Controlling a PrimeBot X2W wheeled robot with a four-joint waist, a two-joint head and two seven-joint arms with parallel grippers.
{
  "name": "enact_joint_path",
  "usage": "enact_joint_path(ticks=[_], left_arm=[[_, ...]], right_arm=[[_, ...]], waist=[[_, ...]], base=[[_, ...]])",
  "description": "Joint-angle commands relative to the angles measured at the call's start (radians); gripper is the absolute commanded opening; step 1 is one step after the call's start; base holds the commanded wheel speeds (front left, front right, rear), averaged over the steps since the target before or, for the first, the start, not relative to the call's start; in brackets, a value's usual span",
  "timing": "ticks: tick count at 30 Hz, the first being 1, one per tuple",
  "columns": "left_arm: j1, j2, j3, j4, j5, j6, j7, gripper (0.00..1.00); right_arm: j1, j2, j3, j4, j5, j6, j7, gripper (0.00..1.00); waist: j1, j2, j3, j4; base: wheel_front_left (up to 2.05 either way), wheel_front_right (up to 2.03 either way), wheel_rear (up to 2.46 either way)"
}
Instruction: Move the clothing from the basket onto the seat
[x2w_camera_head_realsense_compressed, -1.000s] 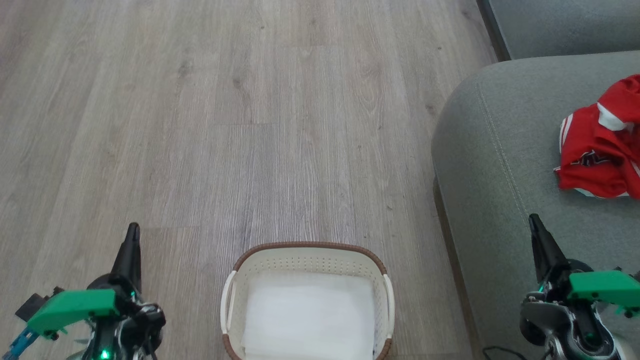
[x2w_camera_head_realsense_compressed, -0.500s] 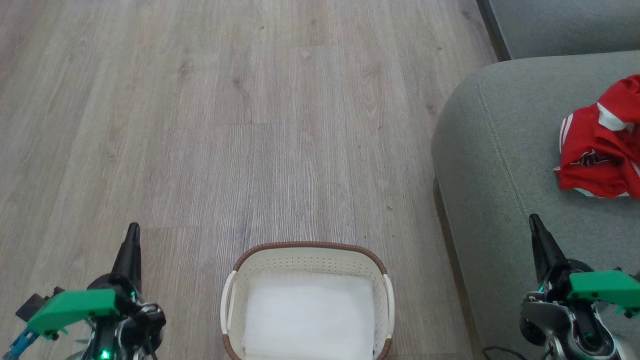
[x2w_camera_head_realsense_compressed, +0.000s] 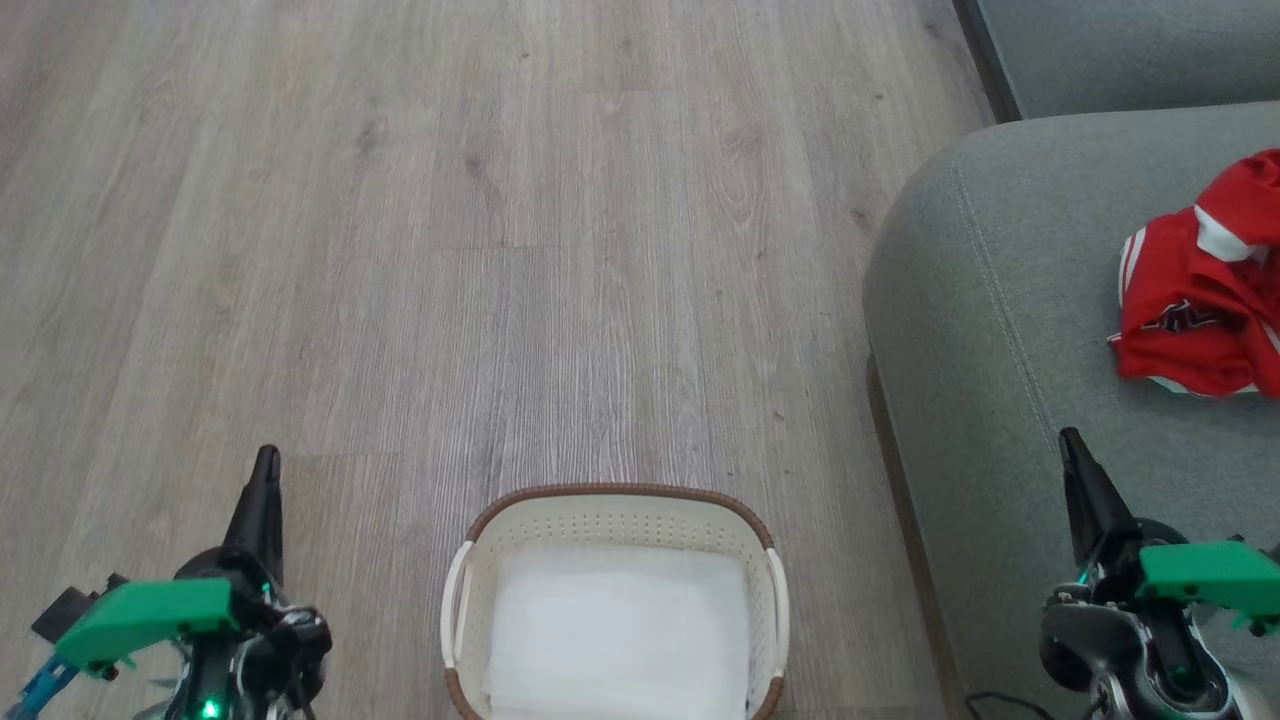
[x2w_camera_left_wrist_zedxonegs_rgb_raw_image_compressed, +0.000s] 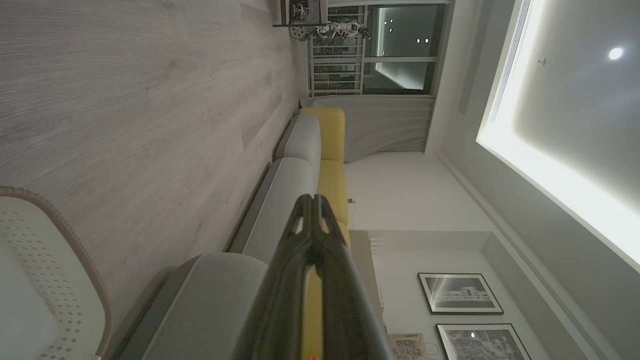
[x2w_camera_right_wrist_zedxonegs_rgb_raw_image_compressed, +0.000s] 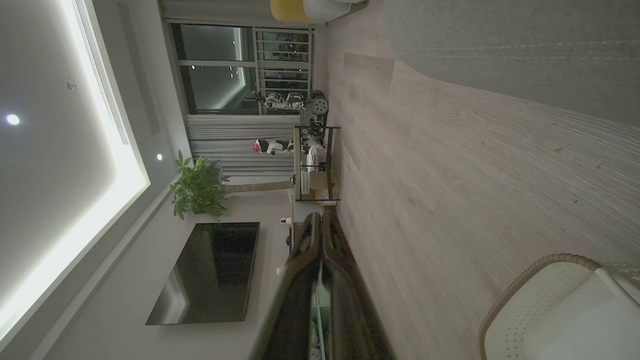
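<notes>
The red clothing (x2w_camera_head_realsense_compressed: 1205, 295) with white trim lies crumpled on the grey-green seat (x2w_camera_head_realsense_compressed: 1000, 300) at the right. The cream basket (x2w_camera_head_realsense_compressed: 615, 520) with a brown rim stands on the floor at bottom centre, holding just a flat white liner. My left gripper (x2w_camera_head_realsense_compressed: 265, 462) is shut and empty at the lower left over the floor. My right gripper (x2w_camera_head_realsense_compressed: 1070, 440) is shut and empty over the seat's near part, below the clothing. The left wrist view has the shut left gripper (x2w_camera_left_wrist_zedxonegs_rgb_raw_image_compressed: 312, 200) and the basket (x2w_camera_left_wrist_zedxonegs_rgb_raw_image_compressed: 75, 250); the right wrist view has the shut right gripper (x2w_camera_right_wrist_zedxonegs_rgb_raw_image_compressed: 320, 217) and the basket (x2w_camera_right_wrist_zedxonegs_rgb_raw_image_compressed: 530, 285).
Wood-look floor (x2w_camera_head_realsense_compressed: 500, 250) spreads ahead and to the left. A second grey cushion (x2w_camera_head_realsense_compressed: 1130, 50) sits at the top right. In the wrist views a long sofa with yellow backs (x2w_camera_left_wrist_zedxonegs_rgb_raw_image_compressed: 330, 150), a shelf unit (x2w_camera_right_wrist_zedxonegs_rgb_raw_image_compressed: 315, 165), a plant (x2w_camera_right_wrist_zedxonegs_rgb_raw_image_compressed: 197, 187) and a dark screen (x2w_camera_right_wrist_zedxonegs_rgb_raw_image_compressed: 210, 272) line the room.
</notes>
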Motion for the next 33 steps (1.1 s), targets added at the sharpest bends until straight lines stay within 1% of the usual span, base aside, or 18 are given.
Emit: enact_joint_path(ticks=[1, 33], left_arm=[[-0.050, 0.007, 0.037, -0.027, -0.002, -0.007, 0.008, 0.00], [-0.050, 0.007, 0.037, -0.027, -0.001, -0.007, 0.008, 0.00]], right_arm=[[-0.051, 0.005, 0.017, -0.032, 0.000, 0.000, 0.009, 0.00], [-0.051, 0.007, 0.014, -0.032, -0.003, 0.000, 0.012, 0.00]], waist=[[0.0000, 0.0000, 0.000, 0.000], [0.0000, 0.0000, 0.000, 0.000]], base=[[0.00, 0.00, 0.00], [0.00, 0.00, 0.00]])
